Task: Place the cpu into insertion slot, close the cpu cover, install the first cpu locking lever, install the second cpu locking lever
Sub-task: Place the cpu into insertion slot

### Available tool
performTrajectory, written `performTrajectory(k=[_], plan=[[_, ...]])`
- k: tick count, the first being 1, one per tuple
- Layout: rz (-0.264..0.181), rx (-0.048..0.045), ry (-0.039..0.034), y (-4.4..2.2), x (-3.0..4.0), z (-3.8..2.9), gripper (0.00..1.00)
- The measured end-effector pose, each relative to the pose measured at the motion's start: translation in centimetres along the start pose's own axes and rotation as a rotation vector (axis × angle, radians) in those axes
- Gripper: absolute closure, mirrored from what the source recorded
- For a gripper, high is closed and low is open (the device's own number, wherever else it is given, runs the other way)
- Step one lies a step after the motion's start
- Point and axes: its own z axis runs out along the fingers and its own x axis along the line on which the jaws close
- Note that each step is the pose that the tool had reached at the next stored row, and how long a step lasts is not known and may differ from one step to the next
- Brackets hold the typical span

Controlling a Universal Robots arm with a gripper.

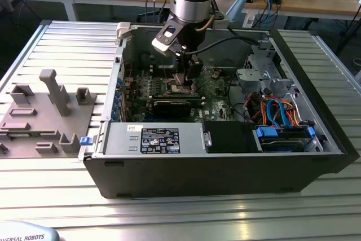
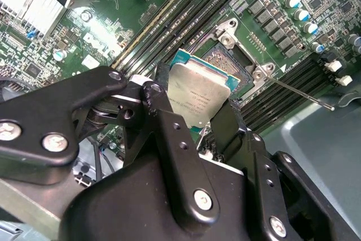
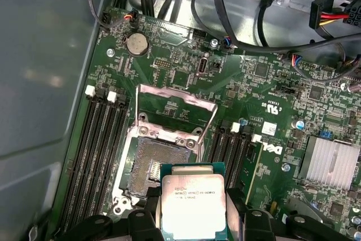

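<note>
1. The open computer case [image 1: 225, 167] is lying on the bench [image 1: 56, 196], with the arm reaching down into it over the green motherboard [image 1: 217, 91].
2. The hand [image 2: 194, 105] is clamping the cpu [image 3: 193, 204] by 2 opposite edges, silvery top showing in both wrist views.
3. The cpu is hanging partly over 1 edge of the insertion slot [image 3: 155, 165], not seated; the slot's dark contact field is lying bare.
4. The cpu cover [image 3: 176, 104] is standing tilted up, wide open, on the slot's side away from the cpu.
5. 1 thin locking lever [image 2: 304, 95] is sticking out beside the slot, unlatched.
6. Inside the case, a power supply [image 1: 155, 139] is sitting along the wall nearest the exterior camera, and blue cables [image 1: 276, 111] are running at the exterior view's right.
7. A grey fixture [image 1: 45, 117] is resting on the bench just beside the case.
</note>
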Motion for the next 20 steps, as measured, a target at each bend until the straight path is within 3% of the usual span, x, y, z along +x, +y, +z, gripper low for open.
performTrajectory(k=[20], plan=[[0.023,0.0006,0.0001,0.00,0.00,0.02,0.46]])
